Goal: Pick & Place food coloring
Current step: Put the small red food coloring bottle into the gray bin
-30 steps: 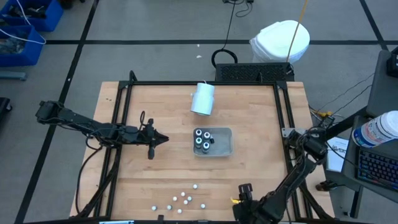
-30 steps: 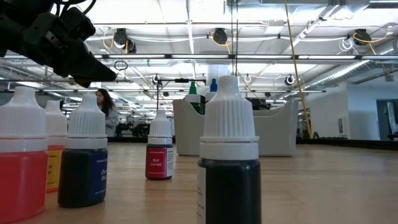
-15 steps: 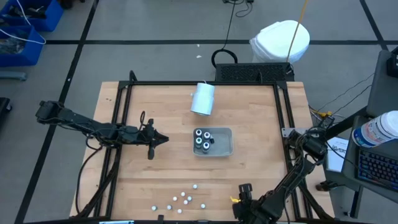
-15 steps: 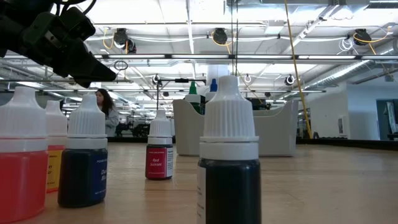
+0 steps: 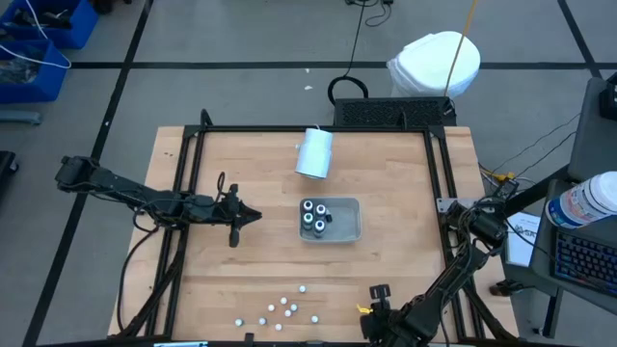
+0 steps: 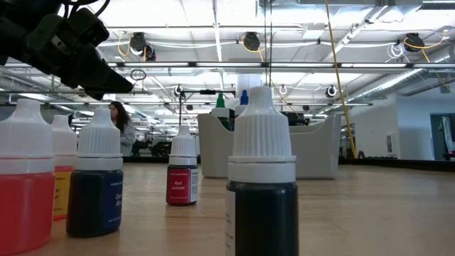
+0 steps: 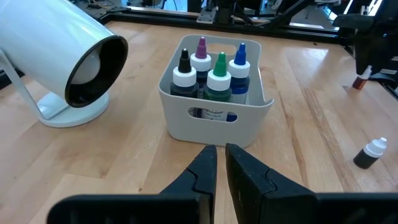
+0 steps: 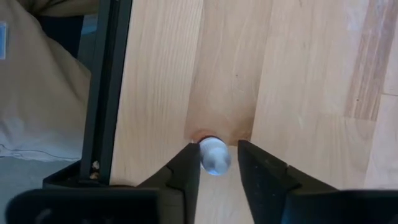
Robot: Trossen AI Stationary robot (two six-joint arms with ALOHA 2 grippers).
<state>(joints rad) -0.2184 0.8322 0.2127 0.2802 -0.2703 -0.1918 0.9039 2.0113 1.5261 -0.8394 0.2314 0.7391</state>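
Near the tabletop's (image 5: 405, 173) front edge, the right gripper (image 8: 216, 163) closes around 1 bottle (image 8: 214, 155), 4 bottles (image 7: 210, 74) stand in the tray (image 7: 214, 118), about 8 loose bottles (image 5: 280, 310) wait, and the left gripper (image 7: 216, 158) hangs shut, empty.

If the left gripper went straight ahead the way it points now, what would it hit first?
Most likely the left wall of the tray holding bottles; the left gripper points at it, with only bare table between.
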